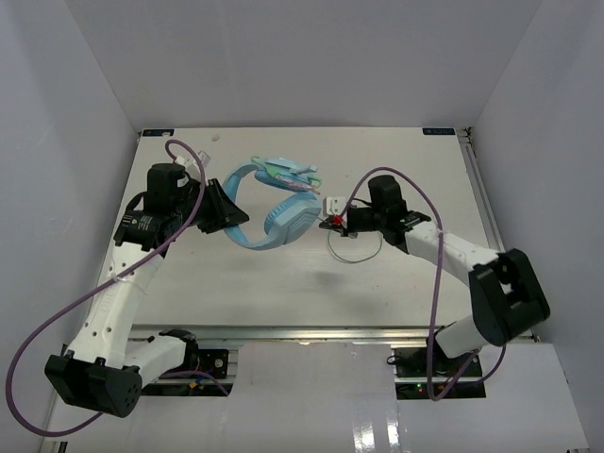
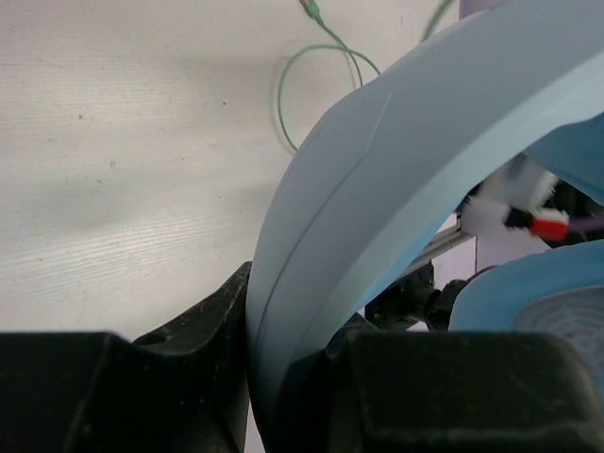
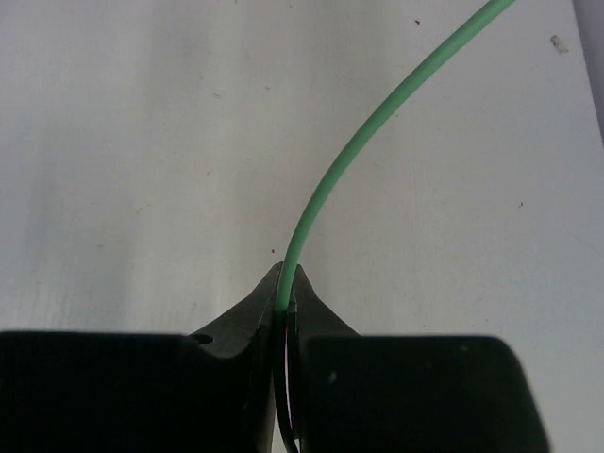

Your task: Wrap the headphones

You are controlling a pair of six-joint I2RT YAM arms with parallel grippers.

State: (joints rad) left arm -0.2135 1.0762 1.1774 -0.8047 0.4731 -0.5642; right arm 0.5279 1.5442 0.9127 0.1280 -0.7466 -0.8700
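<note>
The light blue headphones (image 1: 276, 209) are held above the table's back middle, with cable turns wound round them near the top (image 1: 288, 175). My left gripper (image 1: 226, 209) is shut on the curved headband (image 2: 377, 189), which fills the space between the fingers in the left wrist view (image 2: 293, 377). An ear cup (image 2: 543, 302) shows at the right there. My right gripper (image 1: 332, 220) is just right of the ear cup and is shut on the thin green cable (image 3: 377, 123), pinched at the fingertips (image 3: 287, 283). A slack cable loop (image 1: 355, 251) lies on the table below; it also shows in the left wrist view (image 2: 283, 94).
White walls enclose the table (image 1: 311, 293) at the back and both sides. Thick purple robot cables (image 1: 429, 283) hang along each arm. A metal rail (image 1: 311, 332) runs along the near edge by the arm bases.
</note>
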